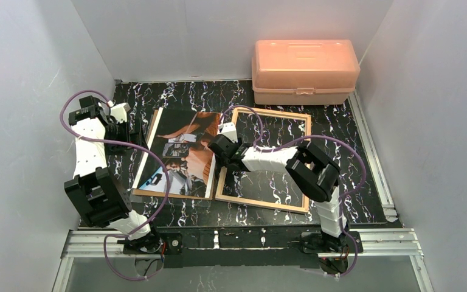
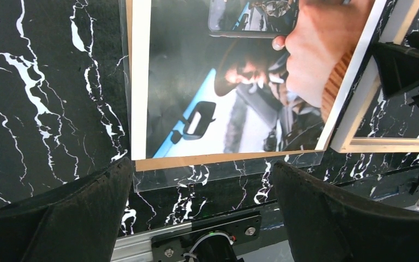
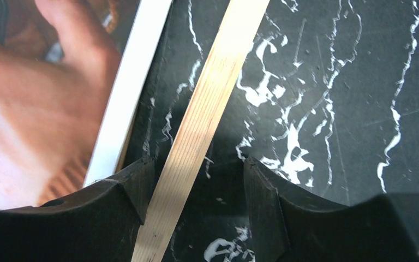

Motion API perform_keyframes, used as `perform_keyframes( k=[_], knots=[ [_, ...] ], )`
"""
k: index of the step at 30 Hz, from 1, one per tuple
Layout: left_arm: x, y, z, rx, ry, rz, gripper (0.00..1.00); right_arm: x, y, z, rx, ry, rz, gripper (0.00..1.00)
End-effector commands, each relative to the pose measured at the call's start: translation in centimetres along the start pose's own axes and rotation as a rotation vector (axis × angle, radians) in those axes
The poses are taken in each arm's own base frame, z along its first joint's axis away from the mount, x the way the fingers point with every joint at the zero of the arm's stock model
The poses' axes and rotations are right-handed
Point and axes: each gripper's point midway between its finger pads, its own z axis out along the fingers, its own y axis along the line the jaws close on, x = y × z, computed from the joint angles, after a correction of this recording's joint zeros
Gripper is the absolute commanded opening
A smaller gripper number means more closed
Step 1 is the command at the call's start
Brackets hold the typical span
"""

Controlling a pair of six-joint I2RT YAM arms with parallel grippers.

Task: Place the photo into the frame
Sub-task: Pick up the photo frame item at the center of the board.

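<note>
Right gripper (image 3: pixel 196 169) straddles one rail of the frame (image 3: pixel 218 82), jaws parted, not clamped; left gripper (image 2: pixel 202 166) gapes empty. Photo (image 2: pixel 207 109) looks thin, glossy, floppy: best pinched at a corner.

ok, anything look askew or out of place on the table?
Nothing damaged. The frame lies empty, wood side up, skewed to the table edge; the photo sits beside it on a brown board and clear pane.

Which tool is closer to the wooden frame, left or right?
Right. The right tool sits over the frame at its rail beside the photo, one finger on each side. The left tool is beyond the photo's other side, away from the frame.
</note>
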Motion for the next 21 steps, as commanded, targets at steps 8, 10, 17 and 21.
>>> perform_keyframes(
  k=[8, 10, 17, 21],
  knots=[
    [0.8, 1.4, -0.3, -0.054, 0.067, 0.019, 0.98, -0.7, -2.1, -3.1, -0.040, -0.024, -0.132, 0.71],
    [0.8, 1.6, -0.3, -0.061, 0.067, 0.025, 0.99, -1.0, -2.2, -3.4, -0.040, -0.024, -0.138, 0.73],
    [0.9, 1.9, 0.3, -0.056, 0.097, 0.021, 0.99, -3.9, -3.1, -5.6, 0.042, -0.077, -0.087, 0.83],
    [0.0, 2.9, -0.1, -0.089, 0.073, 0.015, 0.98, -7.3, -0.3, -7.5, -0.003, -0.159, -0.024, 0.93]
  ],
)
